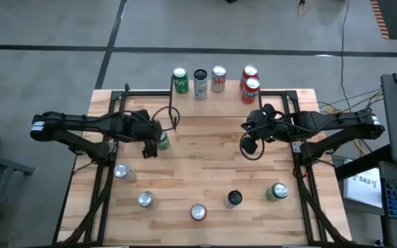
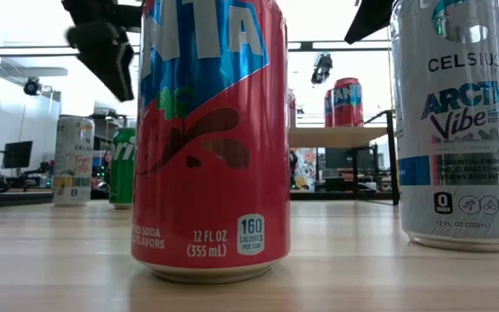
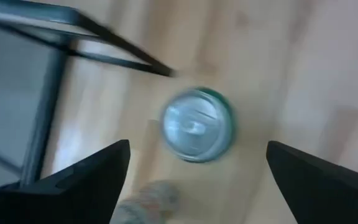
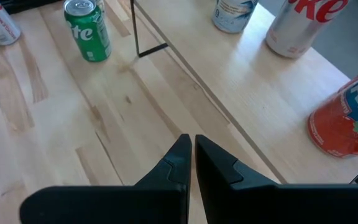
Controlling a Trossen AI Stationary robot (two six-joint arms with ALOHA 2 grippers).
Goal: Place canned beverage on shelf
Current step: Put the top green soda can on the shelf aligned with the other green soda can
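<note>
A green can (image 1: pixel 163 141) stands upright on the tabletop, left of centre; it also shows in the left wrist view (image 3: pixel 196 124) and the low view (image 2: pixel 122 169). My left gripper (image 1: pixel 150 146) (image 3: pixel 197 149) hovers over it, open, the fingers still above its top without touching. My right gripper (image 1: pixel 250 140) (image 4: pixel 191 155) is shut and empty over the tabletop, right of centre. The shelf (image 1: pixel 219 103) (image 4: pixel 272 81) stands at the far edge with several cans (image 1: pixel 200 83) on its top board.
Several more cans stand on the near half of the table: silver (image 1: pixel 121 171), silver (image 1: pixel 145 200), red (image 1: pixel 198 211), black (image 1: pixel 234 198), green (image 1: pixel 277 191). The shelf's black leg (image 4: pixel 135 31) stands near the green can. Bare wood lies between the arms.
</note>
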